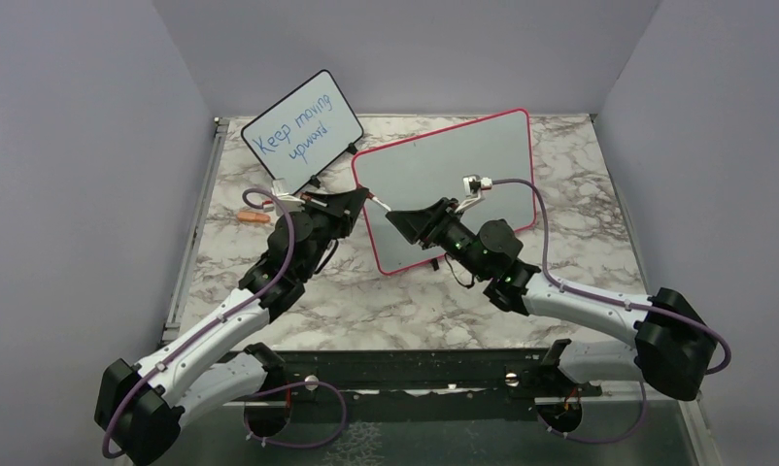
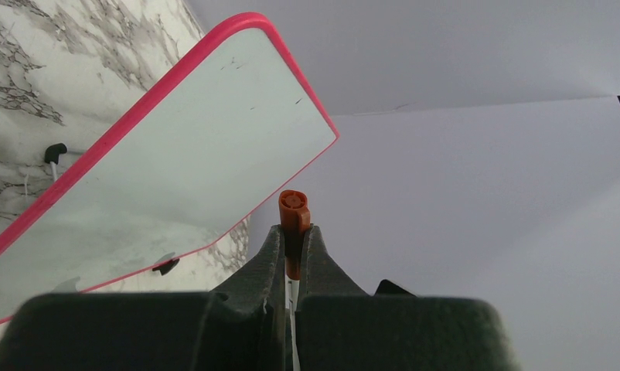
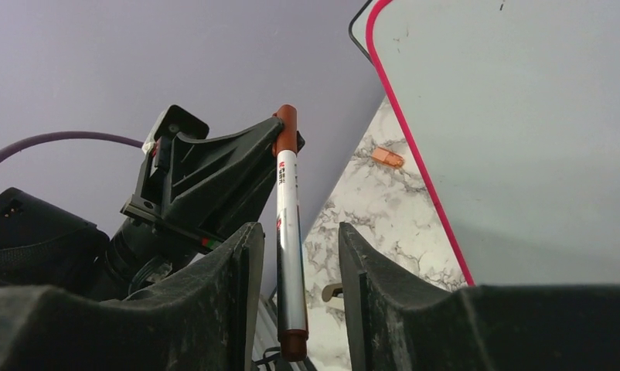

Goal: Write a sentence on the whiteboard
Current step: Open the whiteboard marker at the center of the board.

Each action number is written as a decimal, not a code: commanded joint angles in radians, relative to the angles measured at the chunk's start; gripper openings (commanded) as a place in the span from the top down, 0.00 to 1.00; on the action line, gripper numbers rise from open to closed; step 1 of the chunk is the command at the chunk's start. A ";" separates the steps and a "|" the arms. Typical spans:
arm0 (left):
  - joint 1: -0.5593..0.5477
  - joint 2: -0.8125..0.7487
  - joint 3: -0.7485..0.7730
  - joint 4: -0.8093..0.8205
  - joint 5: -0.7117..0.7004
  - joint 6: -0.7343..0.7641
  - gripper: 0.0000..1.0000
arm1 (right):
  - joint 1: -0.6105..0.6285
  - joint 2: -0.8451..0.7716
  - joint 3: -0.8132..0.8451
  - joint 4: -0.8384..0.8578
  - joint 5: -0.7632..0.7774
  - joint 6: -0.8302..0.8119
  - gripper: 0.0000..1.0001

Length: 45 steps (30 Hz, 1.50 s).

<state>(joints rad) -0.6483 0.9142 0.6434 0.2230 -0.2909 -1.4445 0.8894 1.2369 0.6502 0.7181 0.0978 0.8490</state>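
**Quick look from where I'm standing**

Marble table, and the red-framed whiteboard stands tilted near its middle, face plain white. The left gripper is clamped tight on the orange end of the marker. The right gripper has its fingers apart around the barrel, with gaps on both sides.

The whiteboard stands right of the smaller board, with a marker before its left edge.
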 commanded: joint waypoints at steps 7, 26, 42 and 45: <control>-0.031 0.017 0.033 0.039 -0.054 -0.042 1.00 | 0.010 -0.005 0.024 0.070 0.039 0.011 0.66; -0.039 0.016 0.042 0.044 -0.041 -0.027 1.00 | 0.009 -0.027 0.036 0.015 -0.016 -0.030 0.76; -0.040 -0.021 0.015 0.051 -0.127 -0.021 1.00 | 0.009 -0.076 0.003 -0.012 -0.024 -0.056 0.99; -0.040 -0.033 0.008 0.059 -0.167 -0.022 1.00 | 0.009 -0.091 -0.016 -0.014 -0.038 -0.053 0.99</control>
<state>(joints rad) -0.6952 0.9150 0.6544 0.2394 -0.3340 -1.4654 0.8913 1.1893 0.6533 0.7067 0.0902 0.8101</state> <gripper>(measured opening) 0.027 0.174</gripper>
